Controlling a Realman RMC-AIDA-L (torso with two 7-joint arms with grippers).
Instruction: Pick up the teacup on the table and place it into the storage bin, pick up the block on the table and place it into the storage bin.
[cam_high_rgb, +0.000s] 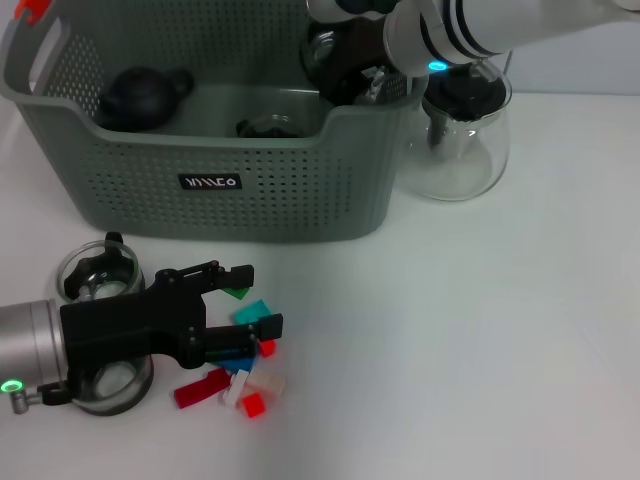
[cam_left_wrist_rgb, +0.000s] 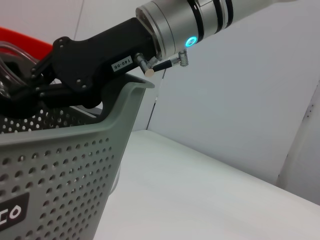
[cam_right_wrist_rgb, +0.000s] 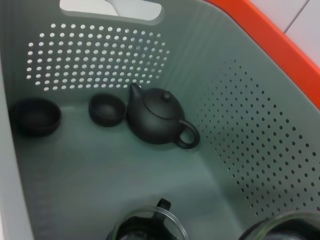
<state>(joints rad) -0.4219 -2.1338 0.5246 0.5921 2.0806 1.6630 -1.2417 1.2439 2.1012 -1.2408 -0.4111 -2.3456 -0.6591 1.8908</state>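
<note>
Left gripper (cam_high_rgb: 240, 300) hangs wide open and empty directly over the blocks (cam_high_rgb: 235, 375) on the worktop (cam_high_rgb: 480, 340) just in front of the storage bin (cam_high_rgb: 230, 190), nearer arm for them; right gripper (cam_high_rgb: 350, 75), fingers nearly closed, sits over the bin's far corner.

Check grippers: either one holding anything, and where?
Right gripper over the storage bin appears to grip a glass cup; exact hold hidden. Left gripper open above blocks, empty.
</note>
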